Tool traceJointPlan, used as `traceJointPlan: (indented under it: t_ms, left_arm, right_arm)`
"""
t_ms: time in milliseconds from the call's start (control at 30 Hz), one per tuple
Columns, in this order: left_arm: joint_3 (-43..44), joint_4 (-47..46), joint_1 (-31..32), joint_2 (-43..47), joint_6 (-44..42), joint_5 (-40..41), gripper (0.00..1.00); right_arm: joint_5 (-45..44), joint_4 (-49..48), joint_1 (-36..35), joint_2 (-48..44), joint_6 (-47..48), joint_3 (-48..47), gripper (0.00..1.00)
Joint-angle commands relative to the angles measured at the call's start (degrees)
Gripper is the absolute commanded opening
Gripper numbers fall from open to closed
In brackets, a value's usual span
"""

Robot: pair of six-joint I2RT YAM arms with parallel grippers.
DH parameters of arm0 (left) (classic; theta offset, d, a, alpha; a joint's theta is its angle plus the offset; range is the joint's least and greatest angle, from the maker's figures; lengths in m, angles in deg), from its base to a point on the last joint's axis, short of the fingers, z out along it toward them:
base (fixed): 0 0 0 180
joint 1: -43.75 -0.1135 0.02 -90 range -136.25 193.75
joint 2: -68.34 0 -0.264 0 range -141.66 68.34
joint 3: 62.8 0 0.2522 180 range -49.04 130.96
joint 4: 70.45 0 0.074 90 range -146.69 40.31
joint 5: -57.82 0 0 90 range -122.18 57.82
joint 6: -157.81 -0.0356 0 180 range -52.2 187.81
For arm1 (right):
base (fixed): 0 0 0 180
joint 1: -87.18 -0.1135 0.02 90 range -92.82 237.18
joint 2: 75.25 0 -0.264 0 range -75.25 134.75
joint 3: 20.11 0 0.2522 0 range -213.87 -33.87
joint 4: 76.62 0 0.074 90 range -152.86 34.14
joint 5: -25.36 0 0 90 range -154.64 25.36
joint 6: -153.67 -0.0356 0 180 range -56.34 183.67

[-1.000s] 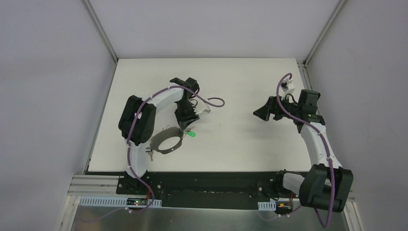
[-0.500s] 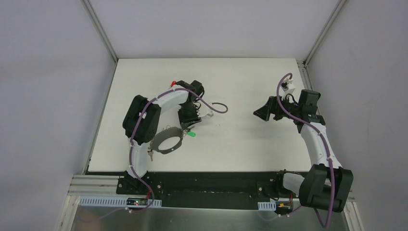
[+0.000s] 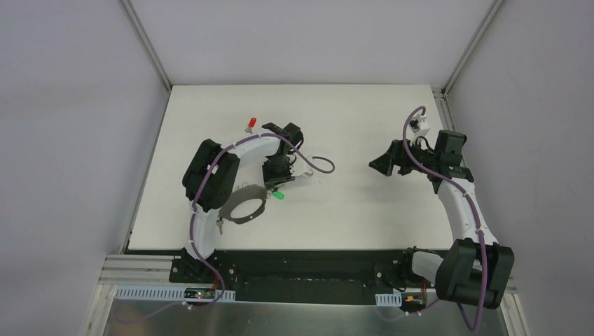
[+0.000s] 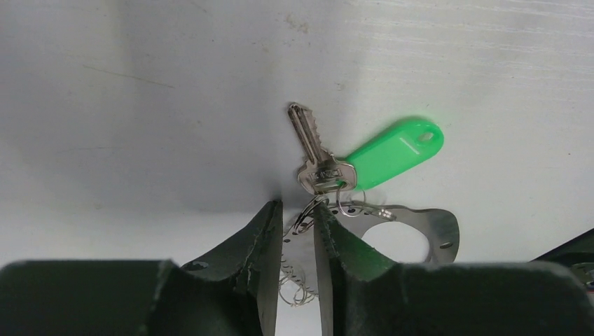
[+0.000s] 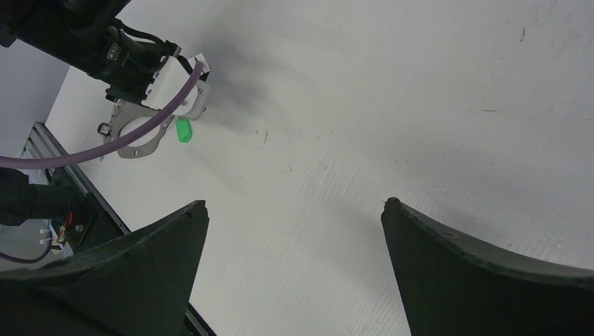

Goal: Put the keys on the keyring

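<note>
The green-tagged key is laid on the desk at the keyring rim. A wire loop is flanked by near-closed left fingers, grip unclear, and could be shoved aside. Right fingers are spread open.

We're looking into a robotics lab here, a closed-in test cell. Two white-and-black arms, the left arm and the right arm, stand bolted to a black base plate along the bottom of the overhead view. A white tabletop fills the middle. Plain pale wall panels close it in at both sides and the back, with aluminium rails running in from the upper corners. Purple cables trail along each arm, and slotted white cable ducts sit at the lower left and lower right.
</note>
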Motion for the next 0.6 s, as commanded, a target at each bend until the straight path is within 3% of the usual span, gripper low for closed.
traceJointPlan:
  t_ms: [0,233,433,567]
  left_arm:
    - [-1.7,-0.1,0.6,1.5,-1.0,1.5,0.20]
    - [-1.5,-1.0,0.6,3.8,1.4,1.5,0.00]
    - [0.0,-0.9,0.5,9.5,3.8,-0.2,0.00]
    - [0.1,-1.2,0.4,14.1,6.2,-6.3,0.00]
  right_arm:
    - [1.6,-1.5,0.3,-0.1,0.9,0.1,0.98]
    - [1.7,-1.5,0.3,-0.2,0.8,0.1,0.98]
    - [1.9,-1.7,0.3,-0.5,0.5,0.2,0.98]
    - [3.0,-2.4,0.3,-1.1,-0.5,0.1,0.98]
